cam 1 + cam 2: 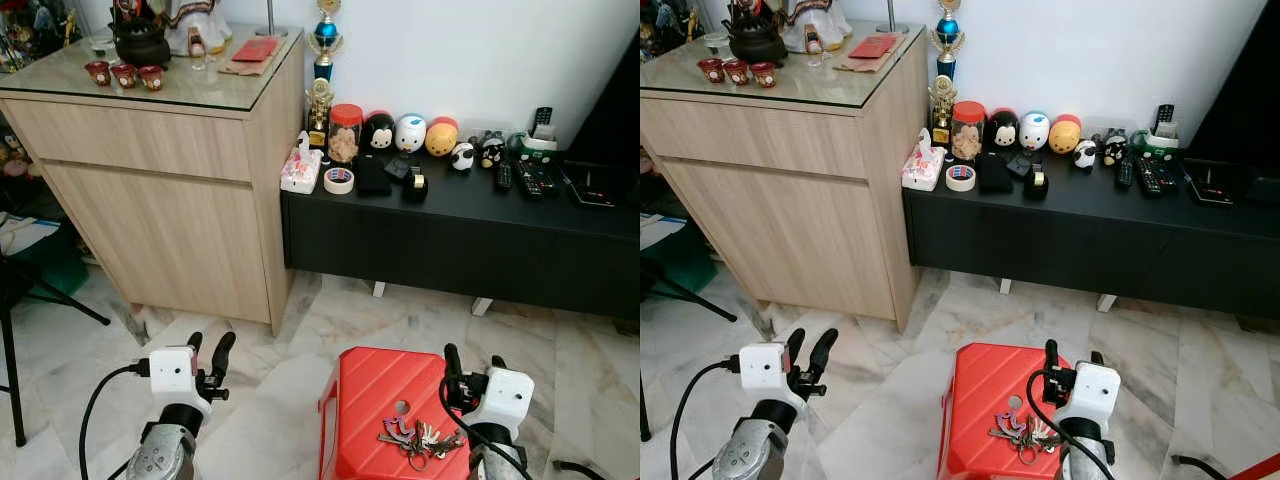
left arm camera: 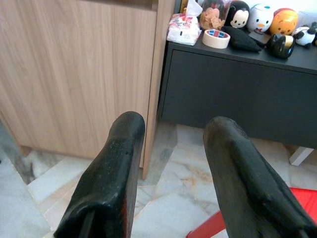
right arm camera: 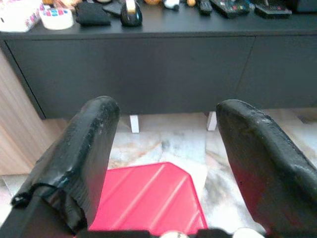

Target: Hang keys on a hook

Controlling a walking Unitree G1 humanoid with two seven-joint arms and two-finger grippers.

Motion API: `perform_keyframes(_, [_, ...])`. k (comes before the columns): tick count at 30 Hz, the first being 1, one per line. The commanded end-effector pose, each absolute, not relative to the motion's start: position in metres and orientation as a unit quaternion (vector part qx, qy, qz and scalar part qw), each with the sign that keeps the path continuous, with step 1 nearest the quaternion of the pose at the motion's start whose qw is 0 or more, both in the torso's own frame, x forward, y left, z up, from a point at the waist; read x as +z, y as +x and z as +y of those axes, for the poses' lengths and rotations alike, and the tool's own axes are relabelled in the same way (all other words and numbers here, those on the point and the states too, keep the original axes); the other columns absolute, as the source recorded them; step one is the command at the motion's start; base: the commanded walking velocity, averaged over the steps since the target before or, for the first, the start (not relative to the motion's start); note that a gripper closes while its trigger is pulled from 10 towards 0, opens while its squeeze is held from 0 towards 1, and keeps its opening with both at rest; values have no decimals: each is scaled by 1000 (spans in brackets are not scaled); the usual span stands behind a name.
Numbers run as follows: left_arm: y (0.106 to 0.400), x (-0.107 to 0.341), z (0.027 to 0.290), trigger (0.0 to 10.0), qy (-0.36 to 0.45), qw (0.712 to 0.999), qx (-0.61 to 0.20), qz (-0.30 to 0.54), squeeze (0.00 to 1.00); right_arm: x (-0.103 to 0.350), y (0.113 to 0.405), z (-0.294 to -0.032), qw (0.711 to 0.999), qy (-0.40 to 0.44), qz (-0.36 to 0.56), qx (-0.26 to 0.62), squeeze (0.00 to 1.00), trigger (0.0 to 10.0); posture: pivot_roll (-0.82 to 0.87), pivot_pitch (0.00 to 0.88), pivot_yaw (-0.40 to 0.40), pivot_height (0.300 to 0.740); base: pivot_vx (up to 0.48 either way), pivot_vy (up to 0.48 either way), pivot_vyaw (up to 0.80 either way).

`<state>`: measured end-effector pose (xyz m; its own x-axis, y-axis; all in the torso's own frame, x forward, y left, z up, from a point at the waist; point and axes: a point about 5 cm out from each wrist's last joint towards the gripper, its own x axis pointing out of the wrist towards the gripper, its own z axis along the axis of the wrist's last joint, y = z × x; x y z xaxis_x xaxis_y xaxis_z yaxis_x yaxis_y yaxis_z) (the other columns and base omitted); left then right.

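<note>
Operator: Where are the keys (image 1: 420, 437)?

Technician: The bunch lies on the red stool (image 1: 365, 400), near its front edge, just beside the right tool (image 1: 470, 372). Nothing grips it.

Operator: State of each tool?

Technician: The right tool is released, fingers spread above the stool. The left tool (image 1: 207, 352) is also released and empty, over the marble floor (image 1: 300, 320) before the wooden cabinet (image 1: 160, 170).

Operator: Progress?

Technician: Judged not yet begun. Pickup, carry and hanging all remain. No hook can be made out.
</note>
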<state>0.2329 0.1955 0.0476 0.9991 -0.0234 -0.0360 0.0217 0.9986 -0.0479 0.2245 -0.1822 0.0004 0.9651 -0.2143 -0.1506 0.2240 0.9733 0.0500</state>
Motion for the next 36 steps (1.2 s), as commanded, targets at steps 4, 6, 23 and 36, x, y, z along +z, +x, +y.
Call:
perform_keyframes(4, [234,46,191,10000,-37,998,-21,36,0,2,226,-184,988,42,79,-128,0,10000,41,13,-55,733,0,0,-684])
perform_keyframes(6, [233,46,189,10000,-36,998,-24,37,0,3,227,-183,988,42,80,-126,0,10000,41,13,-55,733,0,0,-750])
perform_keyframes(23, [238,48,188,10000,-31,999,-24,35,0,8,235,-174,990,44,79,-108,0,10000,41,0,-59,733,0,-144,-85])
perform_keyframes(36, [240,47,184,10000,-34,998,-29,35,0,10,238,-176,991,38,76,-101,0,10000,32,0,-58,733,0,0,0])
